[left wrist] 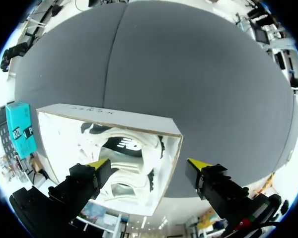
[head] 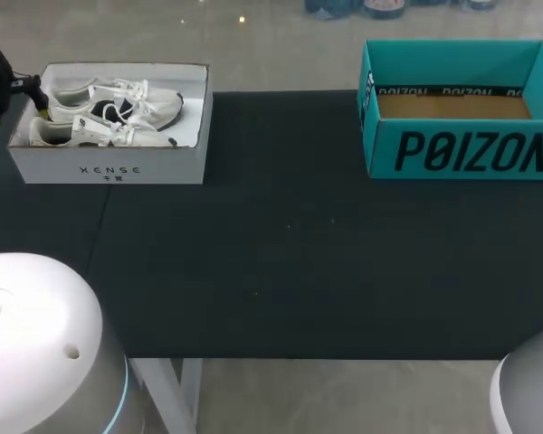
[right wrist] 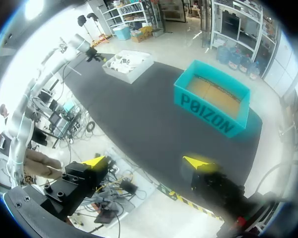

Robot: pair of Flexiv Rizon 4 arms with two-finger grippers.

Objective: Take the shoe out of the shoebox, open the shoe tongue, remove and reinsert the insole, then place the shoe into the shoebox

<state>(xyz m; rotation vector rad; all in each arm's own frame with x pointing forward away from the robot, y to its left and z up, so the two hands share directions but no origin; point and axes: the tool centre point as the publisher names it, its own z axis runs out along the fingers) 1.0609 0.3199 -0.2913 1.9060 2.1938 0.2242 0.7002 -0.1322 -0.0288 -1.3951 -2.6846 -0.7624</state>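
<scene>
With your left jaws wide open and empty over the white cardboard shoebox point(head: 109, 168), right jaws likewise open, pinch a white sneaker point(head: 156, 105) inside by its heel collar: it looks light and soft

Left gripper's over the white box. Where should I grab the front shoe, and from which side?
Probably the front shoe at its heel collar, coming straight down from above: the white shoebox walls block the sides, and the heel end seems to lie toward the open left gripper.
</scene>
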